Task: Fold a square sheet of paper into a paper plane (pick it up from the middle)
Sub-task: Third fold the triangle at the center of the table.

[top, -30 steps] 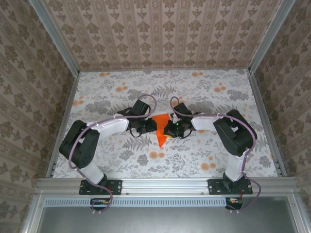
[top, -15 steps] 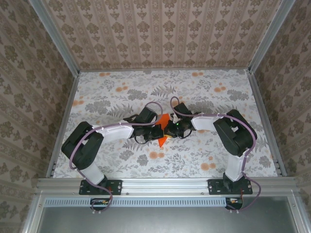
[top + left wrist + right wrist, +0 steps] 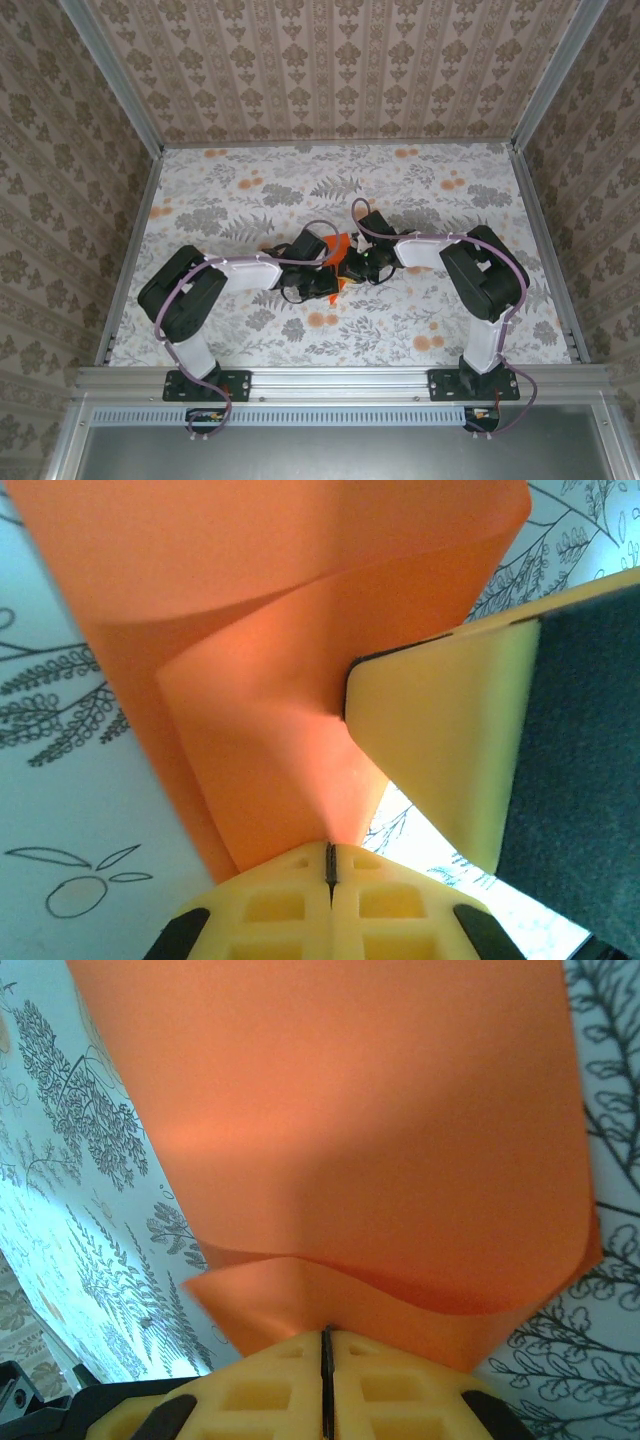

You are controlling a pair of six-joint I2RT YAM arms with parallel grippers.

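Left fingers pinch the orange paper between them; right fingers are slightly open at it.

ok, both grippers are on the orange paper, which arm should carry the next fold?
Left, probably. The left gripper is shut on a curled, doubled-over part of the square sheet of paper, down on the tablecloth. The right gripper, slightly open at it alongside, can anchor.

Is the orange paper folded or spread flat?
Folded: the orange paper shows overlapping layers, pinched by the left hand.
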